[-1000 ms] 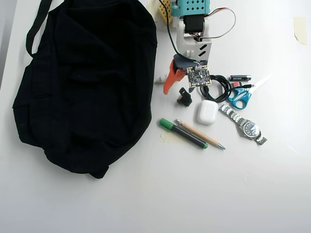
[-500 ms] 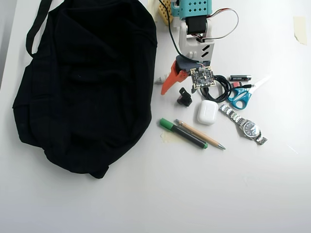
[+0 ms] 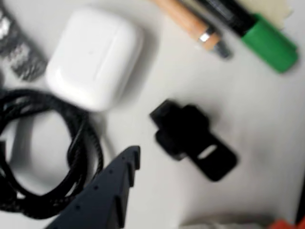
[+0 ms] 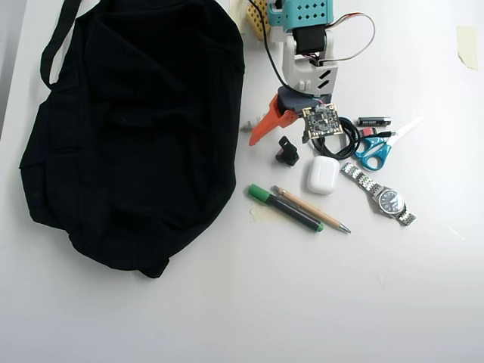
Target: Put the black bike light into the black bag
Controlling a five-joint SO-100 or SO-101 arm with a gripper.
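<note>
In your wrist view, the small chunky black plastic bike light lies diagonally, upper left to lower right, below the white earbud case. Overhead, it sits just right of the floppy black fabric bag, untouched; the orange-fingered gripper above it is spread apart.

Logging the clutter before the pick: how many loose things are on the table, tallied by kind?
Bag: 1, the black bag
Bike light: 1, the black bike light
Earbud case: 1
Writing tools: 2, green marker and pencil
Wristwatch: 1
Scissors: 1
Coiled cable: 1
Battery: 1
Small white piece by the bag: 1
Small red item by the scissors: 1
Total: 11
</note>
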